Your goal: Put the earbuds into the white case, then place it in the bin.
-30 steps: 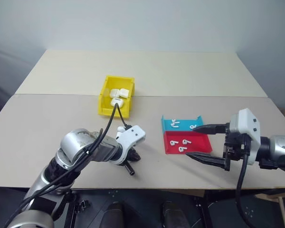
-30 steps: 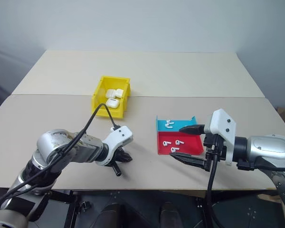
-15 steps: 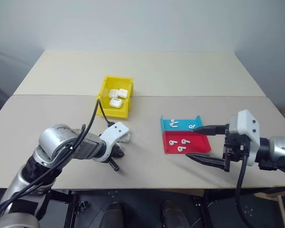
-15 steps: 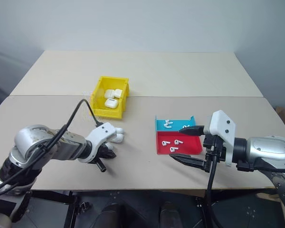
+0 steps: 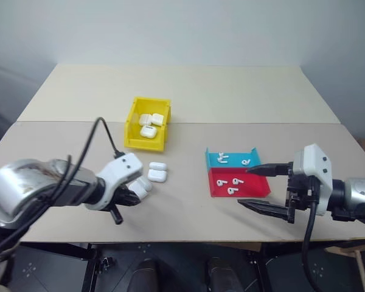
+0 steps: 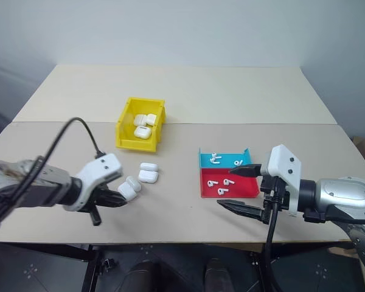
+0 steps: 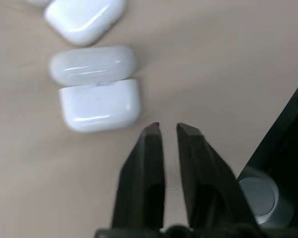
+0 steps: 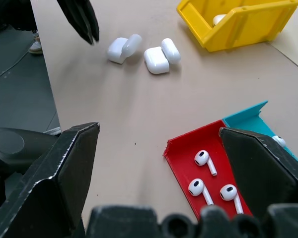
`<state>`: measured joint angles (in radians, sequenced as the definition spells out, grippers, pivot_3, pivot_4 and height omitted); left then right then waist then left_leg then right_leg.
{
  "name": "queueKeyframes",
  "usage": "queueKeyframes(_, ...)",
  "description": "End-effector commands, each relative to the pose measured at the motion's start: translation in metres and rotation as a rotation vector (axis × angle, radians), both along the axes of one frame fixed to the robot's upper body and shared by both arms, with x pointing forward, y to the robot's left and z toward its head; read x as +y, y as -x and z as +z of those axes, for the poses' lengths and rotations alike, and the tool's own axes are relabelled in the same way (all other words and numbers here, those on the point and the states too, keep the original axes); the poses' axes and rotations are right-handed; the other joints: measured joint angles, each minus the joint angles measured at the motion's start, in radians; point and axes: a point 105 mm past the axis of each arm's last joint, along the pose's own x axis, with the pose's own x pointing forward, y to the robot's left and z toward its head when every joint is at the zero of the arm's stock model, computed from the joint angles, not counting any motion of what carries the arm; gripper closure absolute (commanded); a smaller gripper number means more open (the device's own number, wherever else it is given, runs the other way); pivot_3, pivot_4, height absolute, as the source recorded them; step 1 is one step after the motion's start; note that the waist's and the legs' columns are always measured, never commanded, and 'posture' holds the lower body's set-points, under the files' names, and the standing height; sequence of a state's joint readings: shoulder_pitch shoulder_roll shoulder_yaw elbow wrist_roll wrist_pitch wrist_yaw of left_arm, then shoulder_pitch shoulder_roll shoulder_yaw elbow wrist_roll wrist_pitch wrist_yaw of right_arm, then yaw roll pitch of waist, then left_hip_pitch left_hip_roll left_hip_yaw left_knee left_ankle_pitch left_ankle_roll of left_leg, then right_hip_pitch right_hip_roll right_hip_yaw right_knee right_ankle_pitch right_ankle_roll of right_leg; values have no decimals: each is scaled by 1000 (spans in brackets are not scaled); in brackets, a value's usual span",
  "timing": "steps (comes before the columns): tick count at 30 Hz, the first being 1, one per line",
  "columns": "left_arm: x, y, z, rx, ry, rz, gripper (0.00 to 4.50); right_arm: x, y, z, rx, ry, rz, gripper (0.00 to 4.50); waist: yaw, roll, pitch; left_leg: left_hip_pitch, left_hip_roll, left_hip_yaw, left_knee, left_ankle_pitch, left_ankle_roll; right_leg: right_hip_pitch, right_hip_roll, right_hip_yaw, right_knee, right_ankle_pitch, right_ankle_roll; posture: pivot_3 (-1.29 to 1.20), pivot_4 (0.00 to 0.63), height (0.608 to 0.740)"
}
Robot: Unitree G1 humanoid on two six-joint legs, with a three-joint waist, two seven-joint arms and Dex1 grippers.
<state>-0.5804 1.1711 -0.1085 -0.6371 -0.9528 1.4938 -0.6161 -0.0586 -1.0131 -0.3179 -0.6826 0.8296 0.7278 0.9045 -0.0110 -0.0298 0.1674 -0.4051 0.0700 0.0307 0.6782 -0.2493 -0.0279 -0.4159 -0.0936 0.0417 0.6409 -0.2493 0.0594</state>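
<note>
We find two white cases lying open on the table (image 5: 243,91), one (image 5: 157,172) at 5 o'clock of the yellow bin (image 5: 148,125), the other (image 5: 140,187) just beside the left gripper (image 5: 126,199), whose jaws stand narrow and empty – apparently opened ready for loading

Right gripper (image 5: 263,188) hangs wide, empty, at 4 o'clock of the red tray (image 5: 253,188) holding earbuds (image 5: 232,184); the blue tray (image 5: 234,157) adjoins – nothing obstructs
</note>
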Motion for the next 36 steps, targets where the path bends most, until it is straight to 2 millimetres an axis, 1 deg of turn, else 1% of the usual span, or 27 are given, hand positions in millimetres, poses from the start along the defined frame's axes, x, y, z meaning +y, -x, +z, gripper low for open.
queueKeyframes(1,4,1,19,-56,1,-54,2579,2,3,7,-36,3,14,0,0,0,0,0,0,0,0,0,0,0,0,0,0,0,0,0,150,740)
queueKeyframes(4,18,-6,25,-75,-54,-22,1551,2,2,7,-36,4,16,0,4,0,0,0,0,0,0,0,0,0,0,0,0,0,0,0,150,740)
queueKeyframes(6,23,-11,28,-54,-69,-3,905,2,1,8,-35,4,17,0,7,0,0,0,0,0,0,0,0,0,0,0,0,0,0,0,150,740)
queueKeyframes(8,21,-19,25,12,-68,48,215,3,1,8,-36,6,19,0,14,0,0,0,0,0,0,0,0,0,0,0,0,0,0,0,150,740)
queueKeyframes(9,17,-22,23,36,-72,41,13,3,1,8,-36,6,19,0,19,-1,0,0,0,0,0,0,0,0,0,0,0,0,0,0,150,740)
queueKeyframes(11,13,-25,23,62,-83,27,13,4,0,8,-36,6,19,0,22,-1,0,-1,0,0,1,0,0,0,0,0,0,0,0,0,150,740)
queueKeyframes(14,0,-30,19,99,-101,-6,13,4,-1,7,-36,15,15,0,22,-1,0,-3,0,0,1,0,0,-2,0,0,0,0,0,0,150,740)
queueKeyframes(18,-6,-37,8,120,-147,-9,13,5,-1,8,-38,14,13,0,20,-1,0,-4,0,0,1,0,0,-4,0,0,1,0,0,0,150,740)
queueKeyframes(23,-6,-45,-8,133,-210,20,13,6,0,7,-44,16,10,0,21,-1,0,-3,0,0,2,0,0,-3,0,0,1,0,0,0,150,740)
queueKeyframes(28,-8,-53,-13,124,-234,50,13,5,3,7,-47,17,9,0,22,-2,0,-4,0,0,1,0,0,-4,0,0,1,0,0,0,150,740)
queueKeyframes(31,-14,-61,-18,131,-223,80,13,5,4,7,-52,20,9,0,23,-1,0,-3,0,0,2,0,0,-3,0,0,1,0,0,0,150,740)
queueKeyframes(36,-16,-65,-26,145,-226,108,13,5,5,6,-52,18,10,0,22,-2,0,-4,0,0,2,0,0,-3,0,0,1,0,0,0,150,740)
